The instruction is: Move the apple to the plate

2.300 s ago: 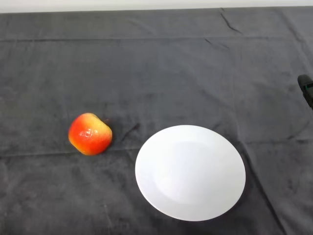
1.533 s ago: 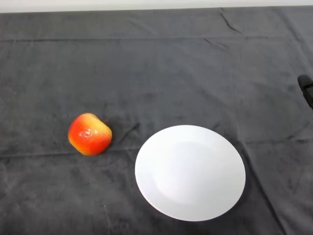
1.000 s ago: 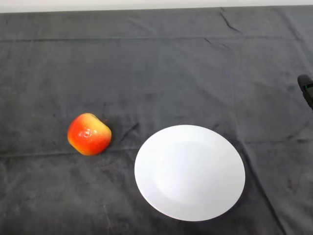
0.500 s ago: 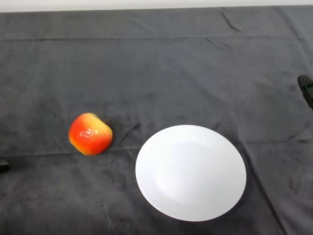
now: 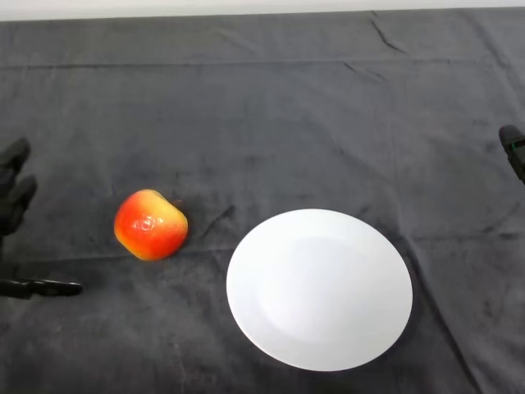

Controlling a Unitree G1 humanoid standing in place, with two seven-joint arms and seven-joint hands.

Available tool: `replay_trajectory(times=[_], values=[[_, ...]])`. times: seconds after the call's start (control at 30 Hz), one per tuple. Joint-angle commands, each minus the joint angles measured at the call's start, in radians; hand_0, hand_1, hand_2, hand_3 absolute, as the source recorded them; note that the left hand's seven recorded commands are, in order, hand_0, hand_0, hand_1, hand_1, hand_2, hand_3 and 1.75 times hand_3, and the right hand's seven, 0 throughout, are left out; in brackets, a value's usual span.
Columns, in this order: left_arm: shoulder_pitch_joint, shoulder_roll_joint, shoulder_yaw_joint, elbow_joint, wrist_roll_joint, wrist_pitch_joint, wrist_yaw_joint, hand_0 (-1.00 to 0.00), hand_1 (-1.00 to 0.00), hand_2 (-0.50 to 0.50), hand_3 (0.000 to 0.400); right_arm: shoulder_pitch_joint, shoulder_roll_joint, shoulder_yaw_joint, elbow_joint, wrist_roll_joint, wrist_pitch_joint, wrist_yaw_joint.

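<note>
Only a small part of the left hand (image 5: 14, 185) is seen, at the left edge of the head view, where most of it is cut off by the frame. Two thick black fingertips (image 5: 16, 153) are seen at the upper part of that edge, and a thin black part, taken to be the thumb (image 5: 41, 287), is seen lower down, reaching a short way to the right over the cloth (image 5: 262, 107). The fingers and thumb are spread well apart and nothing is held between them, so the hand is taken to be released; the palm and the arm are hidden beyond the edge. The apple (image 5: 151, 224), red with a yellow patch, is seen lying on the cloth to the right of the hand, near it but not touched by it, roughly level with the gap between the fingertips and the thumb. The white plate (image 5: 319, 289) is seen further to the right of the hand, beyond the apple and a little nearer the lower edge, close to the apple but apart from it. A small dark object (image 5: 513, 148) is cut off at the right edge, far from the hand, and it cannot be identified.
</note>
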Motion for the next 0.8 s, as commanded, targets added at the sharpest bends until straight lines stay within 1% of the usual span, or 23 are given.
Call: replay_trajectory(times=[0.03,0.23,0.63,0.7,0.8], values=[[-0.038,-0.025,-0.026,-0.048,0.029,0.000,-0.003,0.00,0.00,0.00,0.000,-0.015,-0.018,-0.0172,-0.006,0.0001,0.002,0.0036],[-0.035,-0.062,-0.070,-0.079,0.064,-0.003,-0.001,0.00,0.00,0.00,0.000,-0.014,-0.018,-0.0170,-0.007,0.0000,0.002,0.0032],[-0.018,-0.103,-0.142,-0.194,0.111,0.033,0.001,0.00,0.00,0.00,0.000,-0.013,-0.017,-0.0163,-0.010,-0.0001,0.002,0.0022],[-0.016,-0.107,-0.151,-0.206,0.119,0.029,0.004,0.00,0.00,0.00,0.000,-0.013,-0.016,-0.0161,-0.011,-0.0002,0.003,0.0019],[-0.012,-0.113,-0.167,-0.202,0.140,0.008,0.018,0.00,0.00,0.00,0.000,-0.012,-0.016,-0.0159,-0.011,-0.0002,0.003,0.0016]])
